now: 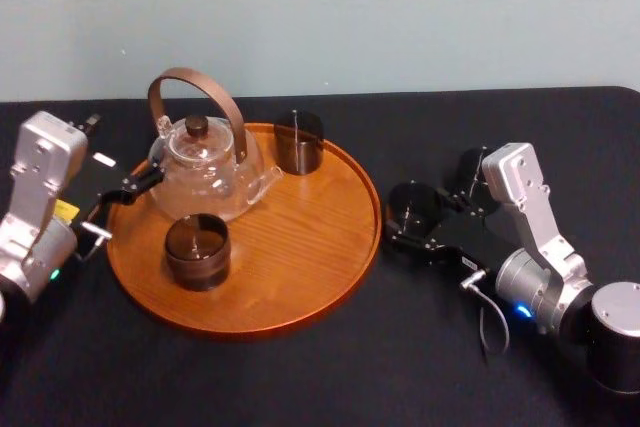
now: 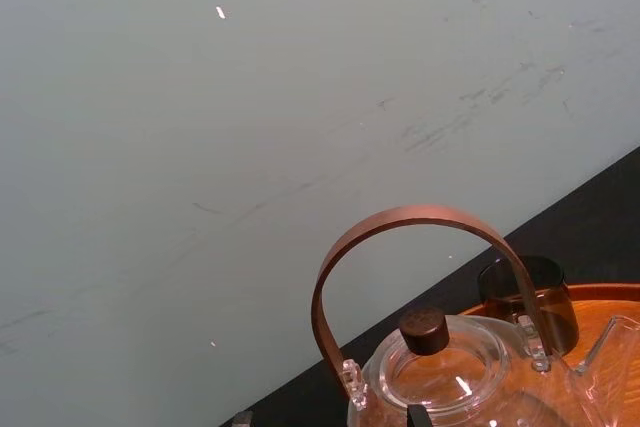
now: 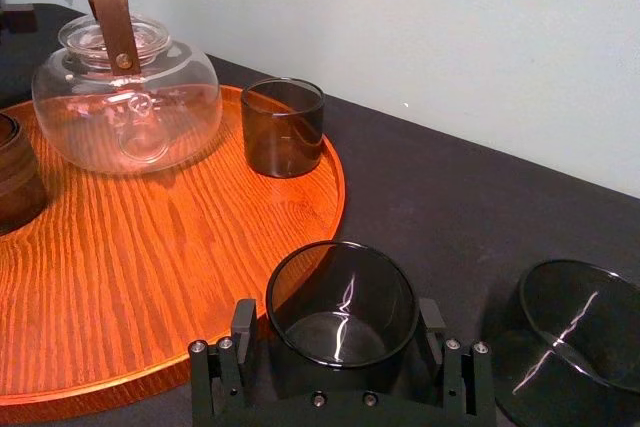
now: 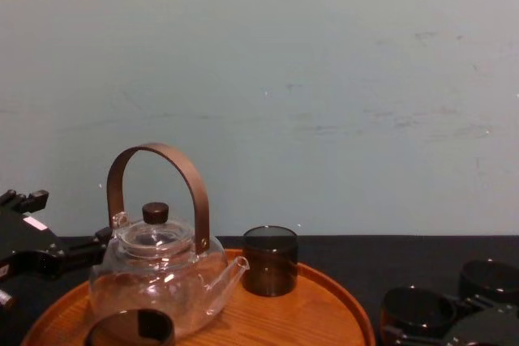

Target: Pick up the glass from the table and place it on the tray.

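glass (image 3: 342,309) sat on the table (image 3: 450,197), lower middle of the rt wrist frame, just off the tray (image 3: 150,247) rim. right gripper (image 3: 340,325) had jaws apart, one each side of the glass, close to its wall but not yet clamped, by my read. to do it well: close gently & square, lift straight up past the rim, then set down on bare wood right of the teapot (image 1: 205,167). spare glass (image 3: 580,322) sat lower right, so no swinging wide. left gripper (image 1: 135,187) was parked at head-frame left by the teapot, state couldn't tell.
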`<state>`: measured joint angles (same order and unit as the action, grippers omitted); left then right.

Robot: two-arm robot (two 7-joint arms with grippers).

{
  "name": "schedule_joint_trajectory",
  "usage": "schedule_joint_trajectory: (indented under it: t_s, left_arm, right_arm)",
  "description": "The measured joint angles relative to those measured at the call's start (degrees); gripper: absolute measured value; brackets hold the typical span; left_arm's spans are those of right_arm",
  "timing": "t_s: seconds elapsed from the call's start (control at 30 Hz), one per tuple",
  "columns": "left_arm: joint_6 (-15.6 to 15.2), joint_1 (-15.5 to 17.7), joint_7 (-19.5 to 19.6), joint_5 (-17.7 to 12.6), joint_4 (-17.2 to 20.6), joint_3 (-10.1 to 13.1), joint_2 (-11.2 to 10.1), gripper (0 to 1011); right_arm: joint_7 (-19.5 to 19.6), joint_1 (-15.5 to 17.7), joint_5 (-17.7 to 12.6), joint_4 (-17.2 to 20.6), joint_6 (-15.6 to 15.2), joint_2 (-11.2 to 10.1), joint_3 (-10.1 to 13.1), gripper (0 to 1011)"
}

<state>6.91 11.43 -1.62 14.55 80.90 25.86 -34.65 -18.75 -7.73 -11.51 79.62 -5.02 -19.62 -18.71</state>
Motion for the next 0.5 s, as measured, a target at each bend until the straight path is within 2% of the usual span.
schedule_joint_trajectory:
  t_s: [0.5]
  left_arm:
    - [0.0,0.0,0.0,0.0,0.0,0.0,0.0,1001]
  right_arm:
    - [-0.51,-0.53,0.35,-0.61,-0.14,0.25,-0.04,1002]
